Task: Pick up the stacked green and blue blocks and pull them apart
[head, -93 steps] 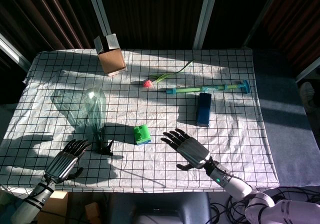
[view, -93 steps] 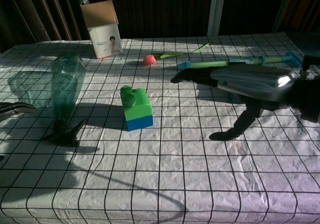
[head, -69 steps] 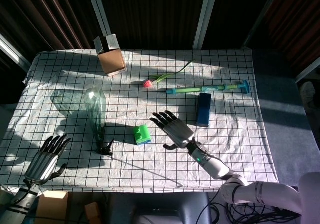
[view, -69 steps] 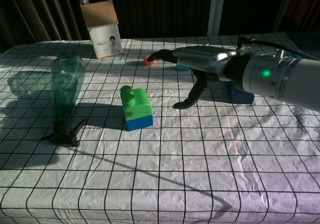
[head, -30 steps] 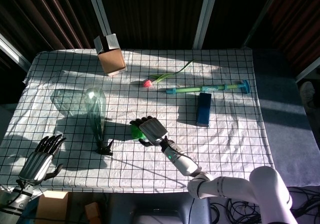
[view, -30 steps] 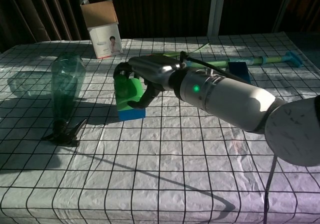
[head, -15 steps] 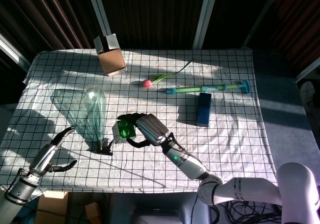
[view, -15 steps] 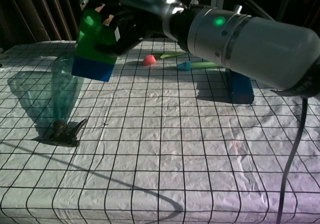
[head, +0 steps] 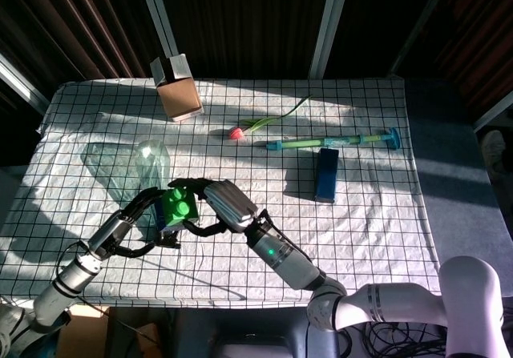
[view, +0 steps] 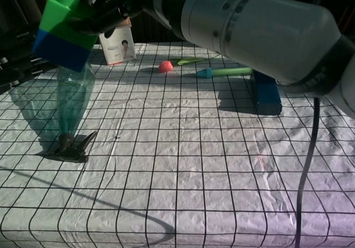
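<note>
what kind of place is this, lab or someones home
Probably a robot test setup, not a home: a table under a grid-printed cloth, unrelated props like a toy pump and cardboard box, cables below.

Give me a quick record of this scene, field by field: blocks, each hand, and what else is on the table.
blocks: green block stacked on blue block, still joined, lifted off the table
right hand: grips the stack
left hand: fingers spread beside the stack; contact unclear
table: spray bottle, box, pink flower, blue case, long green-and-blue tool
</note>
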Robot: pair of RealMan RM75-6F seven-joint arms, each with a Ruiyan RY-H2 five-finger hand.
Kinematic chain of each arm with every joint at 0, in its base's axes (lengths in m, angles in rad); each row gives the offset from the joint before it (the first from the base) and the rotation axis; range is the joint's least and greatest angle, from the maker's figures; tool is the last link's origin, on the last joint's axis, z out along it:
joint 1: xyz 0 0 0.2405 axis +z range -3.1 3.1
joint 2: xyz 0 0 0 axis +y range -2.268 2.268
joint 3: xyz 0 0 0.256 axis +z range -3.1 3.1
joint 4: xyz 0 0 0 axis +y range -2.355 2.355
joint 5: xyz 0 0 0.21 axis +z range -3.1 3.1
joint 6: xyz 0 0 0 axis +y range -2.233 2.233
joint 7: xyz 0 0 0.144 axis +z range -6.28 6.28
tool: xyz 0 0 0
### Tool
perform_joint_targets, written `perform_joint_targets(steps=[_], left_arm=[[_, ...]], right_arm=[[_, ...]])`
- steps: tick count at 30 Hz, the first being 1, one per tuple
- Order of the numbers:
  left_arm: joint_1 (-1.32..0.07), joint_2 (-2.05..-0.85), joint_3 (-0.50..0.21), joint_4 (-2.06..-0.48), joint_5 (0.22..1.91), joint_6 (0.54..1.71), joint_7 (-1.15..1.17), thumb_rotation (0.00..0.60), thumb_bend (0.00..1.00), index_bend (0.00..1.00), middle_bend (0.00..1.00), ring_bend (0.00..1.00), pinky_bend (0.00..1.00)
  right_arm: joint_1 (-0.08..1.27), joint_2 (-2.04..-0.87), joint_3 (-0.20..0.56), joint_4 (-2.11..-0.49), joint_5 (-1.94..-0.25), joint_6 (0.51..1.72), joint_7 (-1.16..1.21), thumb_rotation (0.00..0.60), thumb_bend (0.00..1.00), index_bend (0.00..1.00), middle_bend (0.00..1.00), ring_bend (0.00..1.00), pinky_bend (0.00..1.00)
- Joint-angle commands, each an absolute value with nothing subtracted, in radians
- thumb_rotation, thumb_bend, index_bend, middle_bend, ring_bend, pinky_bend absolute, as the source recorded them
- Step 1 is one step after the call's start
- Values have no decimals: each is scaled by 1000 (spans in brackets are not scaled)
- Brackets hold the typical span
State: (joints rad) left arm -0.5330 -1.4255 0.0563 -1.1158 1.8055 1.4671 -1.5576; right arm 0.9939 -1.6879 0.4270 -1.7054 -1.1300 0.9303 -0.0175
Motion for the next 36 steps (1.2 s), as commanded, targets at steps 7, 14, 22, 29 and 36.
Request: perform_joint_targets(steps=[7, 14, 22, 29, 36], left_arm=[[-562, -1459, 54, -1117, 1768, 1447, -1575, 600, 269, 2, 126, 0, 1], [-560, -1468, 46, -1149, 1720, 1433, -1599, 600, 268, 115, 231, 0, 1], [-560, -1470, 45, -1163, 1702, 1423, -1589, 600, 282, 322, 398, 22, 1], [-558, -1464, 43, -1179, 1687, 1417, -1594, 600, 483, 442, 515, 94, 8], [-549, -1462, 20, -1221, 1638, 1401, -1563, 600, 673, 666, 749, 314, 118]], right_arm=[[1017, -1741, 428, -1660, -1121, 963, -24, 600, 363, 902, 619, 516, 434], [1027, -1770, 417, -1635, -1125, 979, -40, 600, 363, 902, 620, 516, 438], [1031, -1784, 421, -1628, -1125, 990, -37, 600, 363, 902, 620, 516, 440], [1024, -1782, 423, -1631, -1130, 1000, -24, 600, 363, 902, 620, 516, 444], [1019, -1776, 422, -1634, -1135, 1005, -21, 600, 363, 902, 619, 516, 444]])
